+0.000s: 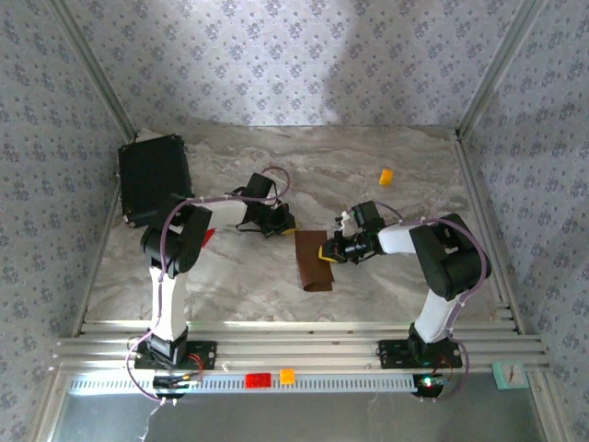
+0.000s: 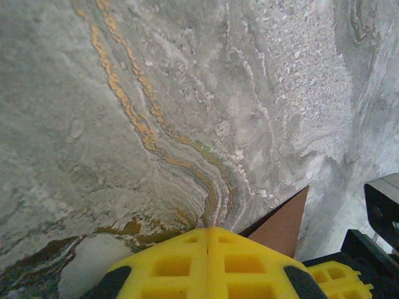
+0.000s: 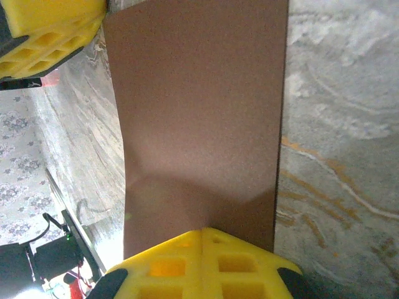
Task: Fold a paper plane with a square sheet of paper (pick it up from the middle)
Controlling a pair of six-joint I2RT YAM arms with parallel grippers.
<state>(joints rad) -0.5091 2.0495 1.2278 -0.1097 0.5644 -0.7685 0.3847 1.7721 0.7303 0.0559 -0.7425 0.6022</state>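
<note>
Right end effector (image 3: 202, 235), fingers together, rests on the dark brown matte paper sheet (image 3: 199, 106); left end effector (image 2: 207, 233), likewise closed, sits beside its corner.

Both arms bent inward; left end effector (image 1: 287, 224) closed; right end effector (image 1: 329, 253) closed.

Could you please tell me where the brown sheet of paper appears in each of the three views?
Top external: the brown sheet of paper lies mid-table, between the two arms.
Left wrist: one pointed corner of it at lower right.
Right wrist: it covers the centre, from the top edge downward.
Shared landmark: the marbled tabletop under the sheet in all three.
</note>
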